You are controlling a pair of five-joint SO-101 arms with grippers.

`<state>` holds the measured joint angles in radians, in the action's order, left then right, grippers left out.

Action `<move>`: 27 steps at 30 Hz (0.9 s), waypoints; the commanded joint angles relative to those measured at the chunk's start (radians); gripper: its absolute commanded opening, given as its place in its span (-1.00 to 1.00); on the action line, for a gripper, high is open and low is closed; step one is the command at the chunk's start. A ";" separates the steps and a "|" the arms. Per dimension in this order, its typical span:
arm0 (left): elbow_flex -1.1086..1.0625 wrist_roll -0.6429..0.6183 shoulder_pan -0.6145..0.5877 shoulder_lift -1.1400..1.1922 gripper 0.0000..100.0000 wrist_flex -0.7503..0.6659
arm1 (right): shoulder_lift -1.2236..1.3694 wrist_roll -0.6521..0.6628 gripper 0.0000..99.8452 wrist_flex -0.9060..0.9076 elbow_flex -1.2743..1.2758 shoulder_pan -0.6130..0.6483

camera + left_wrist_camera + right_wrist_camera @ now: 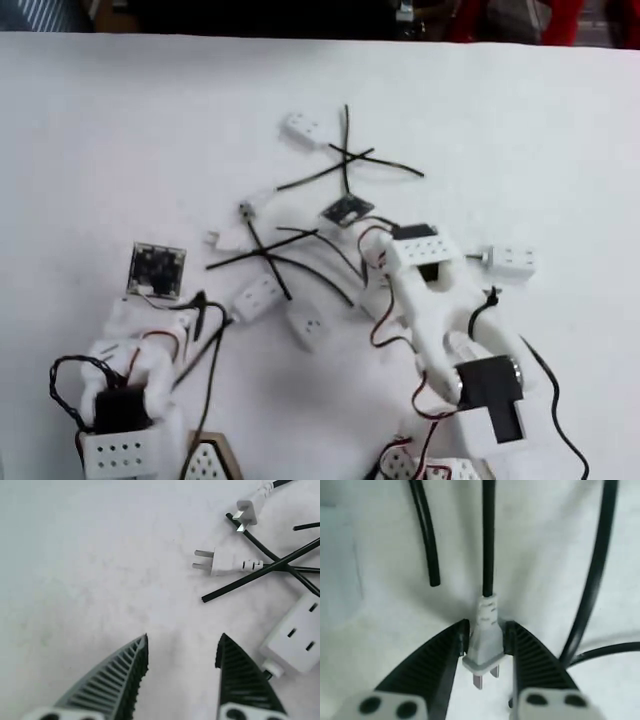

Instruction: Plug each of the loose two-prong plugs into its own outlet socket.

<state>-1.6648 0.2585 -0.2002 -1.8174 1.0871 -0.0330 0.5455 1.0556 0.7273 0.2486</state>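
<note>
Here, on a white table, one plug is pinched.
The left gripper is poised over bare table with fingers spread, a socket and two loose plugs lying near; the plug's body is clamped between the fingers of the right gripper.

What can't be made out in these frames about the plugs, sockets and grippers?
1. Right wrist view: the right gripper is shut on a plug; the view is too close to tell whether the plug is lifted.
2. High view: that grip is hidden beneath the right arm.
3. Left wrist view: the outlet socket is cut off by the frame edge, beside the open left gripper.
</note>
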 commanded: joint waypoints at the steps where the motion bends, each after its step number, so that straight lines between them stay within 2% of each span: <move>1: 0.006 0.012 -0.005 -0.004 -0.54 -0.023 | 0.004 0.002 -0.88 -0.015 -0.012 -0.002; 5: 0.006 0.012 -0.005 -0.004 -0.54 -0.023 | -0.030 0.052 -0.97 -0.012 -0.011 -0.005; 11: 0.006 0.012 -0.005 -0.004 -0.54 -0.023 | -0.038 0.071 -0.94 0.047 -0.034 -0.002; 15: 0.006 0.012 -0.005 -0.004 -0.54 -0.023 | -0.039 0.069 -0.79 0.142 -0.080 -0.005; 19: 0.006 0.012 -0.005 -0.004 -0.54 -0.023 | -0.045 0.069 -0.88 0.170 -0.112 -0.005; 27: 0.006 0.012 -0.005 -0.004 -0.54 -0.023 | -0.036 0.071 -0.87 0.168 -0.107 -0.005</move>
<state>-1.6648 0.2585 -0.2002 -1.8174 1.0871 -0.0437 0.6053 1.2106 0.6506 0.2486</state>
